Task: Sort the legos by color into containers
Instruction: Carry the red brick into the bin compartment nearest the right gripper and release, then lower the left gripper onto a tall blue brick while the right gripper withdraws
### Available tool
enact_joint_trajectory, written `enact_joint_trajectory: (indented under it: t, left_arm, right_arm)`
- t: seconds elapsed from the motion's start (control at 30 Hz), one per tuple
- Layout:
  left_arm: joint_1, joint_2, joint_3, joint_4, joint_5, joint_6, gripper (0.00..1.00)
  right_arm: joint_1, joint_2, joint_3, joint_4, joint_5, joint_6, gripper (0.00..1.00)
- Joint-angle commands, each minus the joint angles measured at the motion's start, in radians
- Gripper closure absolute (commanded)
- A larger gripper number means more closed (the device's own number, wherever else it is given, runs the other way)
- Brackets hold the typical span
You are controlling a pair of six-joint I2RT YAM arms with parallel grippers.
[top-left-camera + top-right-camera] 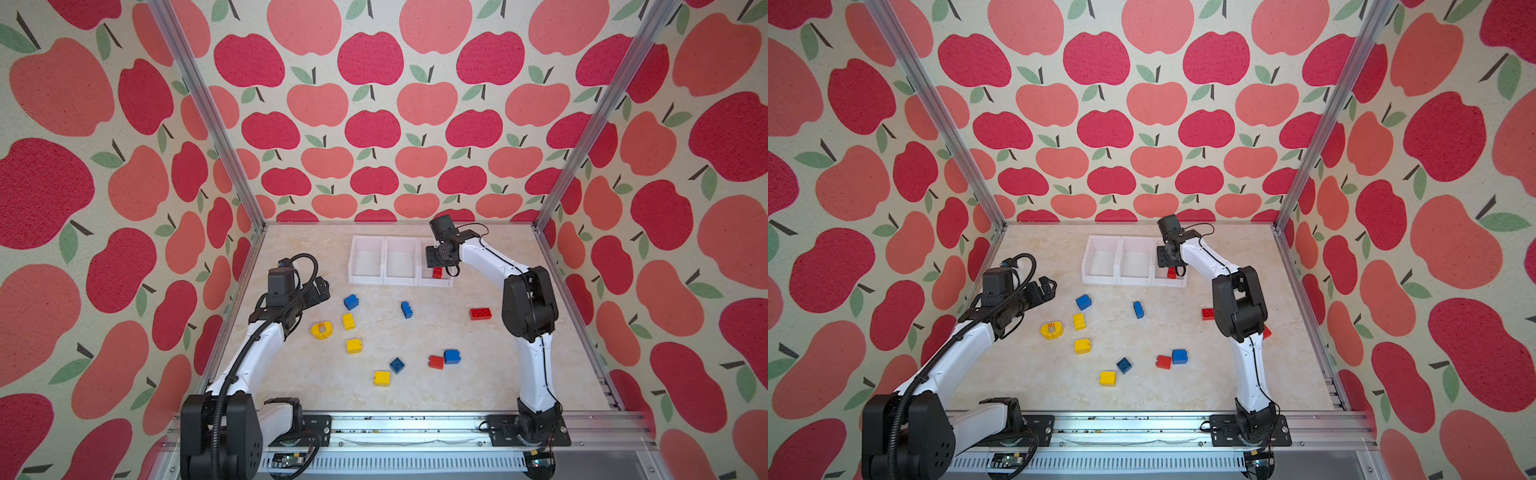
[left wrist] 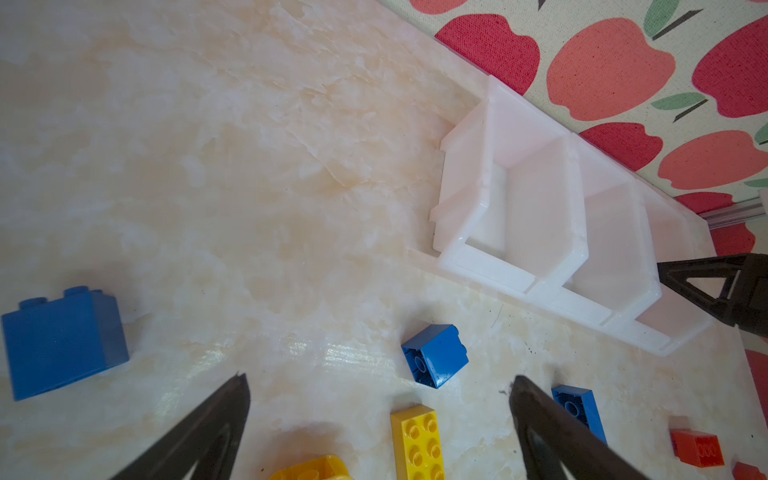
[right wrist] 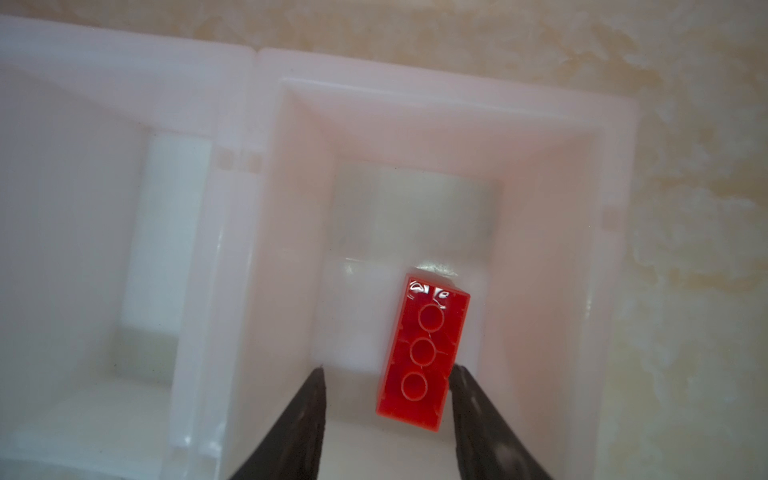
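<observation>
Left gripper (image 2: 380, 379) hovers wide open and empty over the table (image 1: 478, 374), left of the scattered legos (image 1: 351, 301). At the far containers (image 1: 400, 283), the right gripper (image 3: 388, 369) is parted over the rightmost bin. A red brick (image 3: 424, 357) sits between its fingers, clear of one.

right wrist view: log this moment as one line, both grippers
right gripper: open above red rectangular plastic brick | brick: underside up inside end white translucent bin | left gripper: open, empty

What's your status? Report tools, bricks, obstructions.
Left tool open, empty. Right tool open over end bin, red brick inside. Other bricks loose. Nothing blocking.
</observation>
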Motion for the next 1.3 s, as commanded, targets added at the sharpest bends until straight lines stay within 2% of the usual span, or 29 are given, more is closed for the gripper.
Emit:
enact_joint_trajectory:
  t: [0.0, 0.13, 0.33, 0.47, 0.63, 0.8, 0.93, 1.27]
  left_arm:
    - [0.007, 0.002, 0.044, -0.056, -0.026, -0.005, 0.0]
    - [0.018, 0.01, 0.074, -0.117, -0.062, -0.019, 0.0]
    - [0.082, 0.044, 0.135, -0.227, -0.082, -0.029, 0.01]
    - [0.121, 0.074, 0.172, -0.289, -0.093, -0.03, 0.01]
    - [0.16, 0.133, 0.241, -0.408, -0.169, 0.029, 0.0]
    - [0.24, 0.174, 0.272, -0.482, -0.229, 0.071, 0.03]
    - [0.301, 0.192, 0.271, -0.483, -0.211, 0.083, 0.07]
    - [0.337, 0.339, 0.324, -0.452, -0.124, 0.096, 0.15]
  right_arm:
    - [-0.007, -0.019, 0.017, -0.029, -0.02, 0.006, 0.48]
    - [-0.005, -0.064, -0.018, -0.023, -0.033, 0.016, 0.44]
    - [0.014, -0.173, -0.111, -0.013, -0.052, 0.025, 0.35]
    - [0.033, -0.258, -0.196, -0.002, -0.066, 0.034, 0.26]
    - [0.048, -0.371, -0.296, 0.009, -0.082, 0.04, 0.17]
    - [0.053, -0.446, -0.356, 0.002, -0.118, 0.038, 0.13]
    - [0.054, -0.471, -0.368, -0.022, -0.147, 0.032, 0.11]
    - [0.053, -0.502, -0.37, -0.053, -0.163, 0.027, 0.08]
